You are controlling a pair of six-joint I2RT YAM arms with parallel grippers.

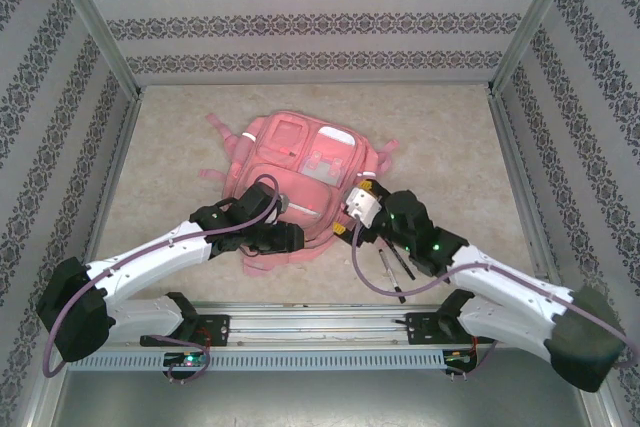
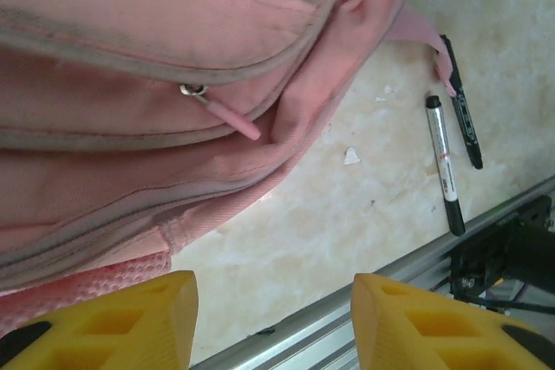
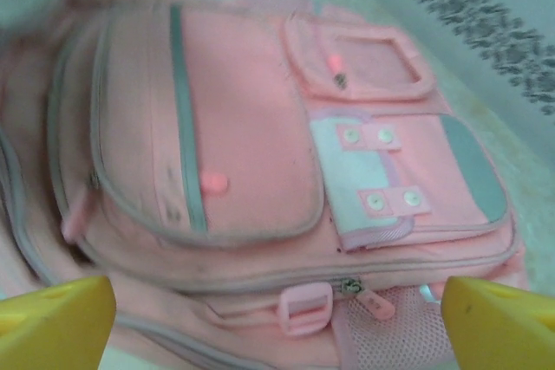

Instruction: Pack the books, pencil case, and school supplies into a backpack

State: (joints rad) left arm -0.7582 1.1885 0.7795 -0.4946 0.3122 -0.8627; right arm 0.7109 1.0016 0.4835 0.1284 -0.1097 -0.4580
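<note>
Two slim pens, one black and one silver-white with black ends, lie side by side on the table (image 2: 329, 231), just apart, off to the right of the left gripper (image 2: 273, 327) and beyond its fingertips. That gripper's yellow fingers (image 2: 113, 322) stand apart with nothing between them. The pink backpack (image 2: 130, 58) lies flat just ahead and to the left of it, and directly ahead of the right gripper (image 3: 277, 327), whose fingers are spread wide and empty.

Handling, as judged: the pens are light, stiff and smooth, and liable to roll, so a pinch across the mid-barrel suits them. The backpack is soft and will sag and bunch; its zipper pull (image 2: 221, 110) or a seam edge offers the surest hold.

Hidden or unclear: the right wrist view is blurred. Whether the main zip is open, and what the compartments hold, cannot be told. A pink strap (image 2: 425, 36) touches or overlaps one pen's upper end.
</note>
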